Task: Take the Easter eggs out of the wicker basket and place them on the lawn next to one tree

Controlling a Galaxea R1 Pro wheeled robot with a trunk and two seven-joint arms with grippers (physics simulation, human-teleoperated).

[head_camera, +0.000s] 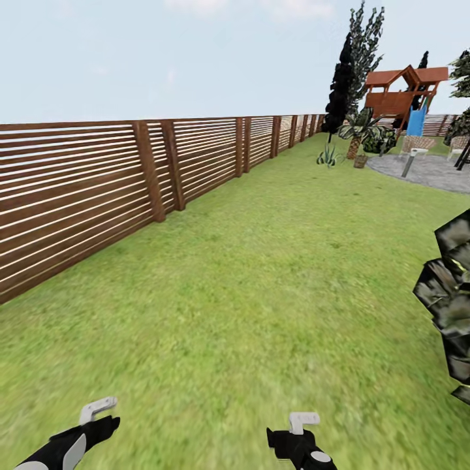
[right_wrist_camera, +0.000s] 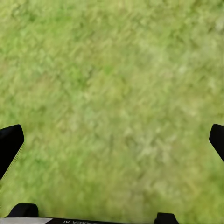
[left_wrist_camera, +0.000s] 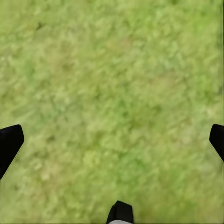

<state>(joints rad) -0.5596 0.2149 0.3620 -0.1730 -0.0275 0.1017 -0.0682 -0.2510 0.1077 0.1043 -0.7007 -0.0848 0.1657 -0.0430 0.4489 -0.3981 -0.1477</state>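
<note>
While both my grippers, left [left_wrist_camera: 112, 140] and right [right_wrist_camera: 112, 140], hang spread over lawn [head_camera: 261, 294], empty; fence [head_camera: 98, 189] runs leftward.

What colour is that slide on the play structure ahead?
Blue, on the red-brown wooden play structure; the slide shows best in the head view.

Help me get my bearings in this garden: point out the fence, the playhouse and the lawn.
fence [head_camera: 98, 189], head view, on its slats.
playhouse [head_camera: 398, 98], head view, on its wooden front.
lawn [head_camera: 261, 281], head view, on open grass.
</note>
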